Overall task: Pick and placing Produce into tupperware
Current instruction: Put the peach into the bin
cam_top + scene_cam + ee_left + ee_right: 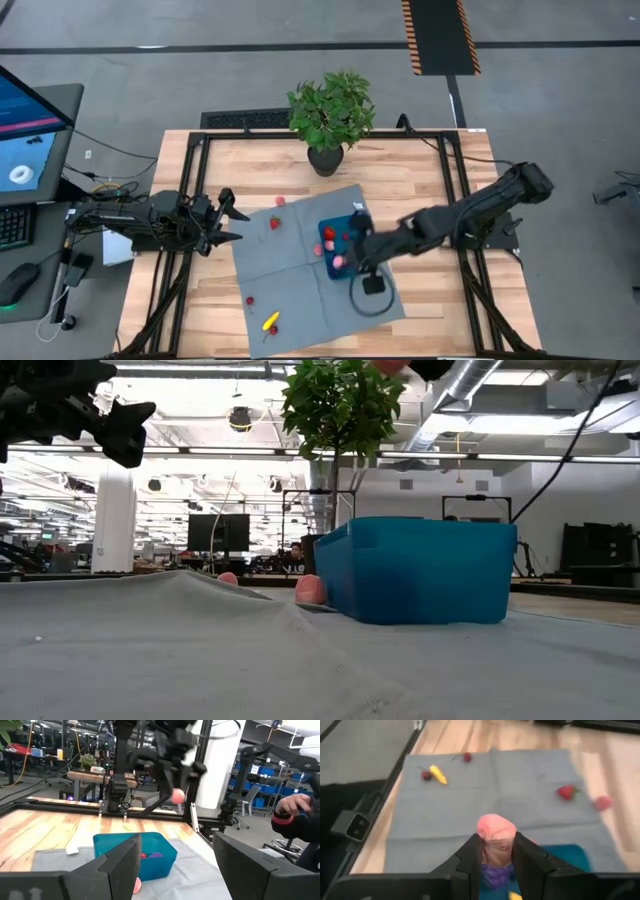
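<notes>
Now, right gripper: clenched on a pink produce piece, held above the tupperware.
Tupperware: on the grey mat, already holding a red piece and a purple cluster.
Left to do: a yellow piece and small red ones near the mat's front corner, a strawberry, and a pink piece on the worktop.
Left gripper: released, waiting at the mat's left edge.
Progress: roughly halfway, I judge.
</notes>
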{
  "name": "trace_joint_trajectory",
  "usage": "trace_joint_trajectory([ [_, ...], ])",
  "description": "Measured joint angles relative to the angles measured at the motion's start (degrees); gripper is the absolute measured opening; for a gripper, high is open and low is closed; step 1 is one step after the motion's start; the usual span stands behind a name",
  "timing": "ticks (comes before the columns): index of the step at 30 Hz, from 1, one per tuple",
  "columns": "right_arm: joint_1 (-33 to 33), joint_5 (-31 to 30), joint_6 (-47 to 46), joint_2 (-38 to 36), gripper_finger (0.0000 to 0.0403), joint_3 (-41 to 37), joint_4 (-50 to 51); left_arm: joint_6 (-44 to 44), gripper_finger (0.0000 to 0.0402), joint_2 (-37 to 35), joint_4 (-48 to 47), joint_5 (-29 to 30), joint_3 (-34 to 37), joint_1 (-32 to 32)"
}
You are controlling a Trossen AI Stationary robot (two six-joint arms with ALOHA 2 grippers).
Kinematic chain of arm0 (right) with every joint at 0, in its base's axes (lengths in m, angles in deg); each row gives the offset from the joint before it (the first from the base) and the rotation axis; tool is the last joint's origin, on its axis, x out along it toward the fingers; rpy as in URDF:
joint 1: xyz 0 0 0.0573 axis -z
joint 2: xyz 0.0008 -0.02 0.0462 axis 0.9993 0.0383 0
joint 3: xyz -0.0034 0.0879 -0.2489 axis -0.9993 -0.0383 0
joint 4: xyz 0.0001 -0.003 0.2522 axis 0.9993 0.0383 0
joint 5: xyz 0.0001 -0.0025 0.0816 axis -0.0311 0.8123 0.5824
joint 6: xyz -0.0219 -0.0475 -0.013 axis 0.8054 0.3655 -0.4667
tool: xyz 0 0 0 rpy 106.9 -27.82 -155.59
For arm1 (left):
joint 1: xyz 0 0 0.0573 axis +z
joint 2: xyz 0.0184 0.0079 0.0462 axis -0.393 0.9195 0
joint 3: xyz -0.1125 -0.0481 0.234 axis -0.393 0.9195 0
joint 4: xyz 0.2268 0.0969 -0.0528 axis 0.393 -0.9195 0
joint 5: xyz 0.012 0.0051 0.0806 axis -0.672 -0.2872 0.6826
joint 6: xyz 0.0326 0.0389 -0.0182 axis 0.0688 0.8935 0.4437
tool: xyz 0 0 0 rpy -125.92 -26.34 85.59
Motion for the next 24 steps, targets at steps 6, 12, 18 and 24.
trace_joint_trajectory([
  [6, 4.2, 0.1, -0.5, -12.5, 0.0118, -11.6, -4.8, 0.0, 0.0237, 0.0, -0.2, 0.0, 0.0, 0.0],
  [12, 7.4, 0.8, -1.2, -25.4, 0.0118, -24.9, -15.5, 0.0, 0.0237, 0.0, -0.4, 0.0, 0.0, 0.0],
  [18, 9.6, 5.6, -2.1, -36.6, 0.0118, -34.8, -27.3, 0.1, 0.0237, 0.0, -0.4, 0.5, 0.0, 0.0],
  [24, 11.7, 7.1, -11.5, -43.2, 0.0118, -40.0, -33.5, 0.1, 0.0237, 0.0, -0.6, 0.6, 0.0, 0.0],
])
